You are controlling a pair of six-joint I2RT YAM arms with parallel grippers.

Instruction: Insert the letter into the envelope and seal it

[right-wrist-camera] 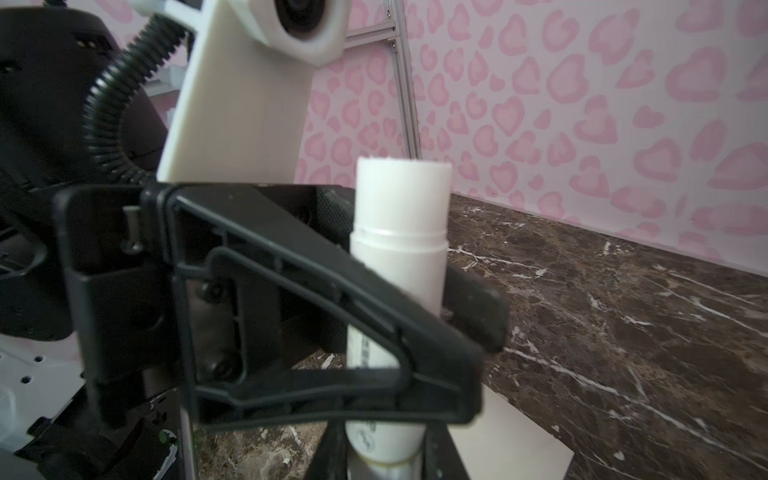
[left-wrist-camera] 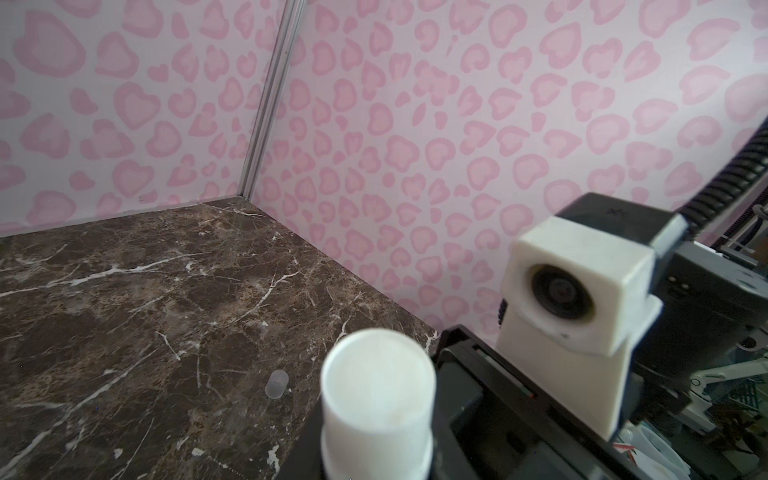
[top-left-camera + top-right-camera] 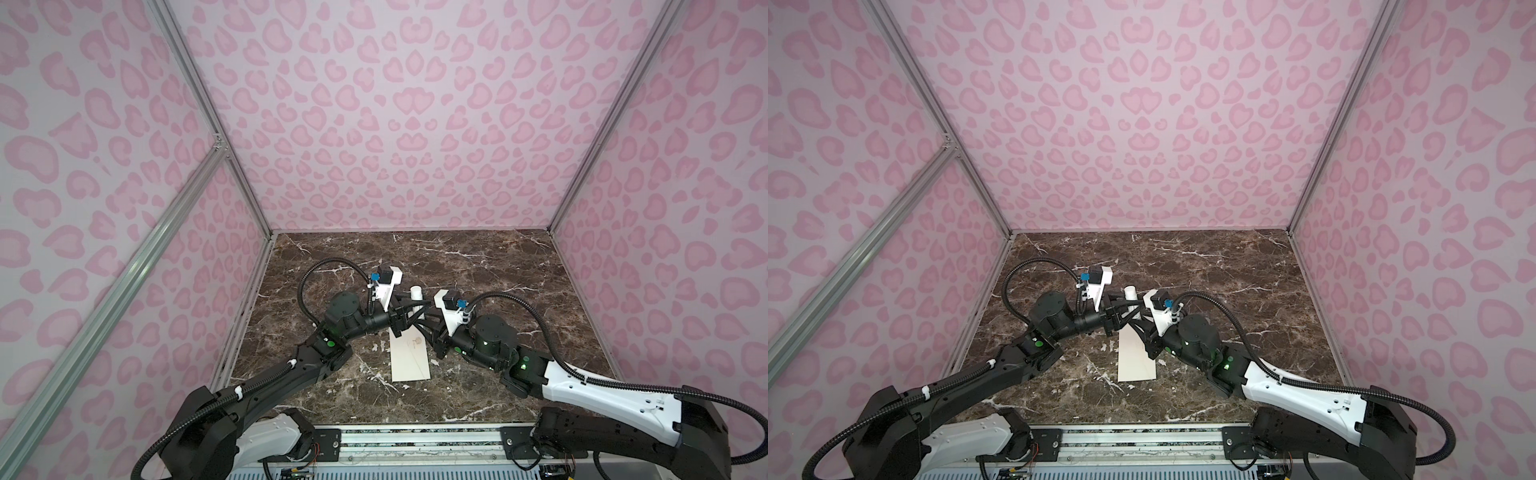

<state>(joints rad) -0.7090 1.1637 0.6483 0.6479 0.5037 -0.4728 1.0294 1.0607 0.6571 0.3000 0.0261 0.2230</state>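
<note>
**A:** Where's the envelope (image 3: 409, 357)?

**B:** Flat on the surface (image 3: 478, 266), running toward 6 o'clock from where my arms meet, its far end beneath them.

**A:** And your grip?

**B:** My left end effector (image 1: 419, 320) is clamped on the glue stick (image 1: 401, 208) at its middle, upright, uncapped tip up. My right end effector (image 1: 384, 461) pinches its base. A small clear cap (image 2: 276, 384) lies apart on the surface.

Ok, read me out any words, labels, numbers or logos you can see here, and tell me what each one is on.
Nothing here can be read as text.
On the white cylindrical plastic stick: dark print running down its side, too blurred to read.
On the long cream paper envelope: a tiny gold emblem, too small to make out.
</note>
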